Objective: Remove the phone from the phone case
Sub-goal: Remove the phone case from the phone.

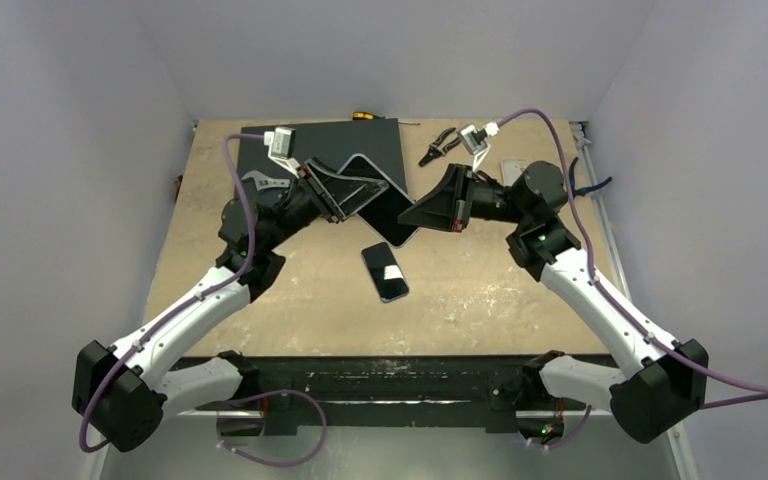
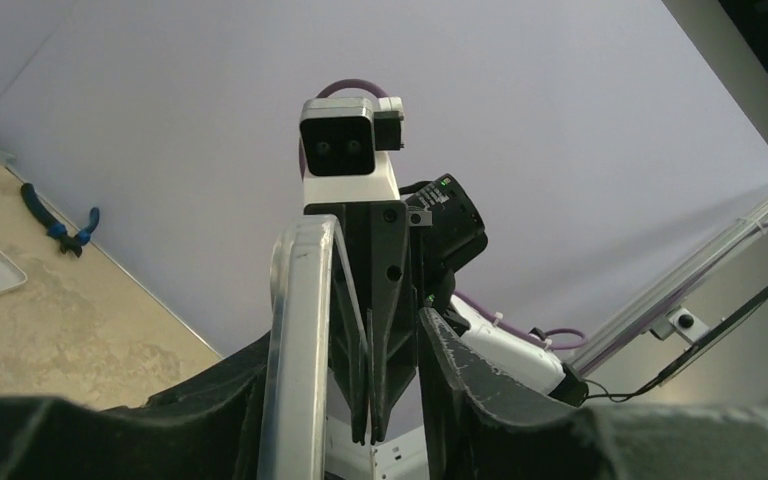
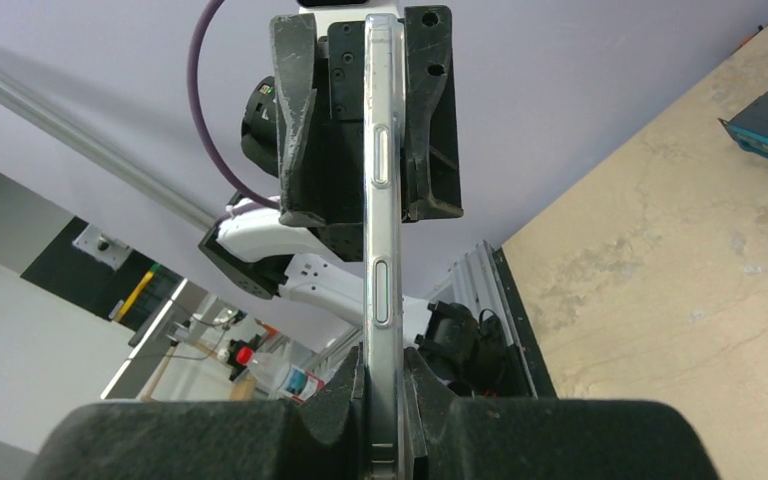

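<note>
A silver-edged phone (image 1: 385,200) hangs in the air between both arms above the table's far middle. My right gripper (image 1: 415,212) is shut on one end; in the right wrist view its fingers (image 3: 345,385) pinch the phone (image 3: 382,200) edge-on, side buttons showing. My left gripper (image 1: 345,195) straddles the other end, jaws wider than the phone. The phone's edge (image 2: 298,330) lies against one left finger, with a gap to the other finger (image 2: 450,370). A dark phone-shaped item (image 1: 385,271) with a glare lies flat on the table; I cannot tell whether it is the case.
A black mat (image 1: 330,145) lies at the back under the held phone. Pliers (image 1: 440,145), a screwdriver (image 1: 363,116), a wrench (image 1: 265,180) and a small white plate (image 1: 513,168) lie along the far edge. Walls close in on three sides.
</note>
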Motion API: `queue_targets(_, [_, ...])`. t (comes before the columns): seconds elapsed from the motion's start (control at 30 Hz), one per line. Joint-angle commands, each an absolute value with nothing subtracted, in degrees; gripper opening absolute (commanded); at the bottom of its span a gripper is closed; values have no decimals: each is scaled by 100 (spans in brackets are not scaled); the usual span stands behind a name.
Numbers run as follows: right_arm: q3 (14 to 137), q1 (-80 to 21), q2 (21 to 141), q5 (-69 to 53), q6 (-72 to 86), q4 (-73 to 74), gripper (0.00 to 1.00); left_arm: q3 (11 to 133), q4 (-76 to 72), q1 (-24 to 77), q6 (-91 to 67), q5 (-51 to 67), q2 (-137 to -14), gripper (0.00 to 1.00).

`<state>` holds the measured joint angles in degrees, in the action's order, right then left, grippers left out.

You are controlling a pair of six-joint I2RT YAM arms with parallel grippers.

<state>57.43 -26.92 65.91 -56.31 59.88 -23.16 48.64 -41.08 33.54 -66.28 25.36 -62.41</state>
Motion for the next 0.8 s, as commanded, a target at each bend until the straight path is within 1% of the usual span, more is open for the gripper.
queue_targets(0.0, [6117,-2686,6473,-5715,5855,-2566,0,4926,-4933,3333,-6989,3108,-6290,36])
queue_targets(0.1, [6121,-2672,6494,-5714,5884,-2646,0,4899,-4959,3339,-7015,3160,-6314,34])
queue_targets(0.2, [6126,-2669,6530,-5713,5909,-2691,0,4898,-4965,3333,-7010,3178,-6320,37])
queue_targets(0.3, [6134,-2672,6545,-5715,5924,-2716,0,4882,-4994,3336,-7027,3166,-6344,37])
queue_targets(0.37, [6142,-2666,6548,-5721,5924,-2707,0,4852,-5112,3337,-7103,3173,-6382,33])
queue_targets(0.5, [6136,-2670,6532,-5715,5903,-2698,0,4792,-5418,3335,-7317,3202,-6481,21])
queue_targets(0.57, [6143,-2672,6541,-5712,5882,-2675,0,4786,-5496,3332,-7388,3221,-6505,20])
queue_targets(0.63, [6157,-2667,6548,-5721,5880,-2670,0,4787,-5508,3333,-7397,3227,-6512,24])
queue_targets(0.7, [6165,-2671,6548,-5722,5873,-2667,0,4774,-5523,3337,-7395,3228,-6498,24])
queue_targets(0.73, [6176,-2672,6552,-5729,5865,-2665,0,4773,-5526,3338,-7392,3220,-6502,22])
queue_targets(0.77, [6178,-2670,6556,-5730,5862,-2663,0,4777,-5532,3332,-7392,3233,-6497,17])
